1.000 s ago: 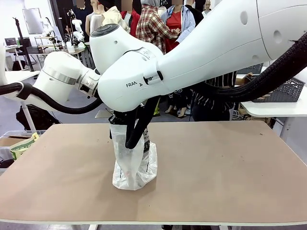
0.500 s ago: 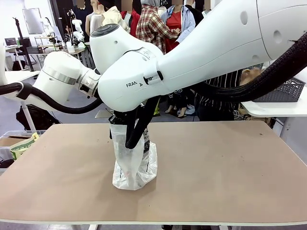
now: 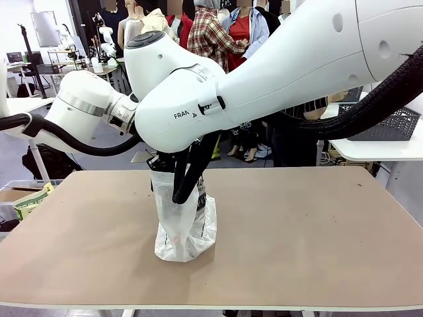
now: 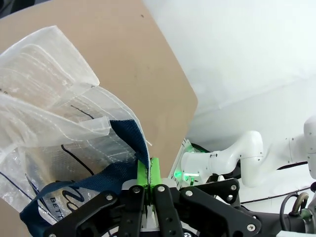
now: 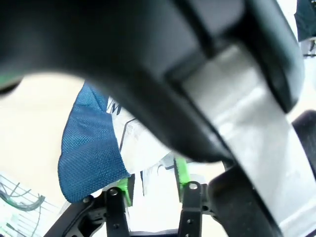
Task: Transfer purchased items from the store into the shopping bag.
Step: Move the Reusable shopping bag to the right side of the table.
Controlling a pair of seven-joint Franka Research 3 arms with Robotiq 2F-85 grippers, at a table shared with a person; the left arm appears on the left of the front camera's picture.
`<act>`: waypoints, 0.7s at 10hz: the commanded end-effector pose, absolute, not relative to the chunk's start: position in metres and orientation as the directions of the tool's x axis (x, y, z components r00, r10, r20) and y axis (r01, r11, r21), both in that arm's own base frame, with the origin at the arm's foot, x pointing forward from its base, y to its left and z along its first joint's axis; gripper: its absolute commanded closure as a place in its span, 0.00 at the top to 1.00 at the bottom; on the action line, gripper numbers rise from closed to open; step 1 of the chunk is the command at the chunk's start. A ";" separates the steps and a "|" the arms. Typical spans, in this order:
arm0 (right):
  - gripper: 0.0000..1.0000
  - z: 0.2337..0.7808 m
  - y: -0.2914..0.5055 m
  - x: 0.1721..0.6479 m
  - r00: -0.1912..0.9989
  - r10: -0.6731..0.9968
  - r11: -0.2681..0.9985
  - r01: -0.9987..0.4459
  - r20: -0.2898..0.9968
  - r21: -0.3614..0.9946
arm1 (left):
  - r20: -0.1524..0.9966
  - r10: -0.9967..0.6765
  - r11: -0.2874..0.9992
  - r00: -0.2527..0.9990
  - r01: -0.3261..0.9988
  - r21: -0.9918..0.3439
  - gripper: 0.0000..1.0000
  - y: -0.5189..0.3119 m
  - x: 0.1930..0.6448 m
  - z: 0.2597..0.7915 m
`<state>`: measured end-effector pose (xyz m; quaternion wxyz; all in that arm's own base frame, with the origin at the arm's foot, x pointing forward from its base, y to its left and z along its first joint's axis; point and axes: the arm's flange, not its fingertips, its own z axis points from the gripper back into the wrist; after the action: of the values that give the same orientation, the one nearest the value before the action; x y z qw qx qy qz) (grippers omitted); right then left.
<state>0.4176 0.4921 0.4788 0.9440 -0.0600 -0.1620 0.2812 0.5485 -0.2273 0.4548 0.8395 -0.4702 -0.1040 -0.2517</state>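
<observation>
Bag: a translucent white crinkly plastic shopping bag [image 3: 185, 224] with dark blue woven handles is seen standing mid-table on the brown tabletop [image 3: 310, 224].
Handling: judged light, limp and slippery; best taken by handle or rim.
Left gripper [image 4: 148, 173]: clenched on the bag's rim beside the handle.
Right gripper [image 5: 150, 185]: jaws parted around the bag's edge; whether it is gripped cannot be told.
Contents: something reddish near the bottom, indistinct.

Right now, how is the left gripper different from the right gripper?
The left gripper is shut, its green pads pinching the shopping bag's blue trim; the right gripper has its pads standing apart, with the bag between them. Both are black with green pads and are at the bag's top.
</observation>
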 end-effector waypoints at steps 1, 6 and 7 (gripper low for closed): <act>1.00 0.474 0.487 0.414 0.795 0.531 0.847 -0.495 0.293 -0.193 | 0.401 -0.303 0.422 0.865 0.499 -0.757 0.00 -0.229 0.547 0.460; 1.00 0.477 0.482 0.411 0.802 0.517 0.856 -0.480 0.298 -0.193 | 0.404 -0.300 0.421 0.864 0.500 -0.757 0.00 -0.226 0.547 0.459; 1.00 0.478 0.481 0.410 0.806 0.511 0.860 -0.475 0.299 -0.188 | 0.405 -0.298 0.421 0.864 0.500 -0.757 0.00 -0.225 0.547 0.459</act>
<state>0.4186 0.4881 0.4807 0.9460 -0.0612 -0.1640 0.2728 0.5490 -0.2262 0.4559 0.8391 -0.4723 -0.1052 -0.2484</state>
